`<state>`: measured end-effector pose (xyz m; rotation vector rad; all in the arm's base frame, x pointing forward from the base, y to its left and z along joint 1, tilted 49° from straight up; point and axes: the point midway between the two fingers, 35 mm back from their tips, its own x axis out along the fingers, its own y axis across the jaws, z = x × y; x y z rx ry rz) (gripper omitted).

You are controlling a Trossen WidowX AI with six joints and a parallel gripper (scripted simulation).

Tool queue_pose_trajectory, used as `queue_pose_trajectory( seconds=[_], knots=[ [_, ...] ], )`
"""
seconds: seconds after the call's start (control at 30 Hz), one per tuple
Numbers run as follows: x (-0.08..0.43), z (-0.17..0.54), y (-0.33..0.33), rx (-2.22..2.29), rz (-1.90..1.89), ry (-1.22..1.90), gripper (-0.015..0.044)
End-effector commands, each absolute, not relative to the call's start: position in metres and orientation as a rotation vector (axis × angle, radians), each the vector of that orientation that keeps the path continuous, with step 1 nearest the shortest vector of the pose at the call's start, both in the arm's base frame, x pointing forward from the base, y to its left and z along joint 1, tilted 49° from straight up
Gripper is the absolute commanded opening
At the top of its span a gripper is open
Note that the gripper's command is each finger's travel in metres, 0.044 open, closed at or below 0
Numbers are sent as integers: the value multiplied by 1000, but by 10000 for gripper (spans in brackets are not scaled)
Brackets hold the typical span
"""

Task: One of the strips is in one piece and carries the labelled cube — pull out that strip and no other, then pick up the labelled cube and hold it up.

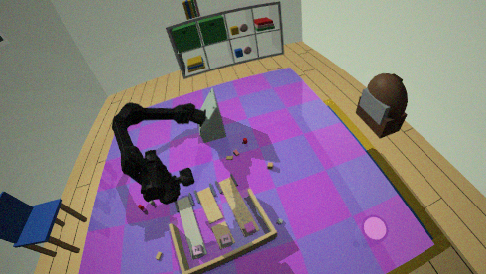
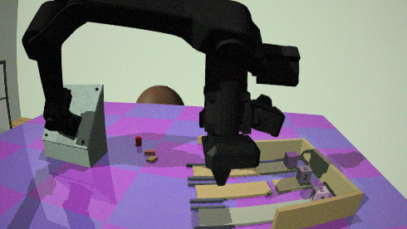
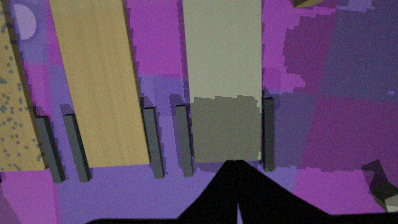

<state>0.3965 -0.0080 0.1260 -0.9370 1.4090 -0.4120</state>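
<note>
My gripper [image 2: 221, 181] [image 3: 234, 168] is shut and empty, pointing down above the near end of the pale grey strip [image 1: 189, 225] [image 2: 249, 214] [image 3: 225, 50]. That strip looks unbroken and carries a pink cube [image 1: 198, 250] [image 2: 321, 192] marked Z. The middle wooden strip [image 1: 211, 205] [image 2: 232, 189] [image 3: 105, 75] is split by a gap from its far piece [image 1: 219, 230] [image 2: 288, 186], which bears another Z cube [image 1: 226, 241] [image 2: 305, 175]. The speckled strip [image 1: 239, 208] [image 3: 11, 100] carries a pink cube [image 1: 249, 227] [image 2: 291, 159] with no label visible.
A low wooden wall [image 1: 229, 259] [image 2: 328, 206] surrounds the strips' far ends. Dark rails [image 3: 269, 135] flank their near ends. Small blocks and a red cylinder [image 1: 245, 141] [image 2: 138, 141] lie near the arm's sloped grey base [image 1: 212, 121] [image 2: 97, 141].
</note>
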Motion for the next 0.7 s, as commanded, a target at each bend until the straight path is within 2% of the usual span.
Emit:
queue_pose_trajectory(
  seconds=[0.0, 0.67],
  knots=[
    [396, 128, -8, -933, -406, 1427, 0],
    [401, 107, -32, -932, -405, 1427, 0]
  ],
)
